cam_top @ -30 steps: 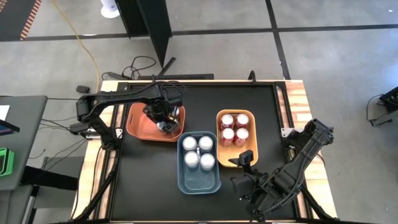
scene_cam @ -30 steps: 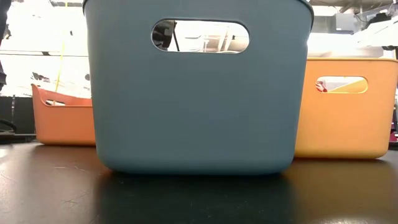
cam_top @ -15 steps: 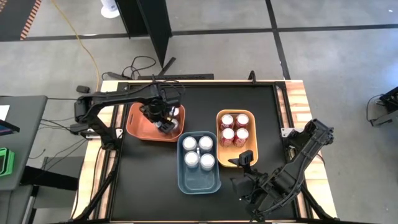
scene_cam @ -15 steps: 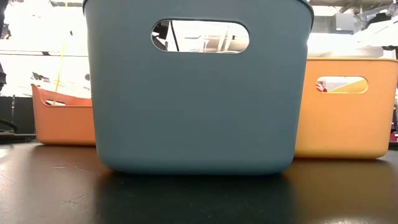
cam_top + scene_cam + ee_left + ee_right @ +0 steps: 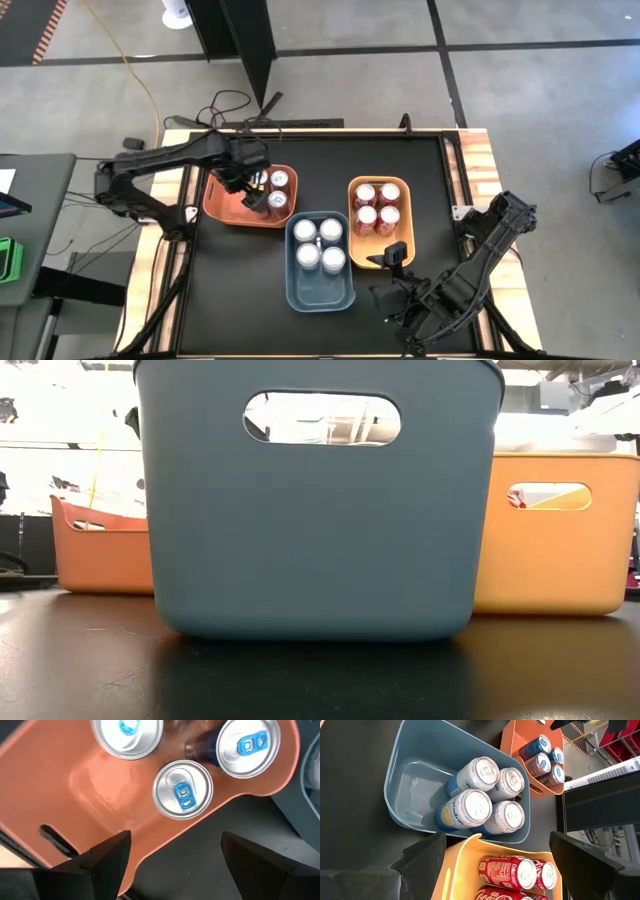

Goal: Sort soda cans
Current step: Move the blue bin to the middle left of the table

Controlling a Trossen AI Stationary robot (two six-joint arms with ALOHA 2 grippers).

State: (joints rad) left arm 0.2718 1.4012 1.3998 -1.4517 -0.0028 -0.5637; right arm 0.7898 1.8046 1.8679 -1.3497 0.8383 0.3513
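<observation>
Left end effector (image 5: pixel 243 176) hung empty, fingers spread, over the orange bin (image 5: pixel 222 203), blue cans (image 5: pixel 279 180) just beside it, right end effector (image 5: pixel 395 300) open, near table's front edge

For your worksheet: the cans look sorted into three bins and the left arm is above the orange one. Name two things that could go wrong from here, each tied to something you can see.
1. The left gripper, open and empty, hangs close above the blue cans in the orange bin; a careless sweep could tip one.
2. The right gripper, open, rests beside the yellow bin; a sudden move might nudge it and rattle the red cans.
</observation>
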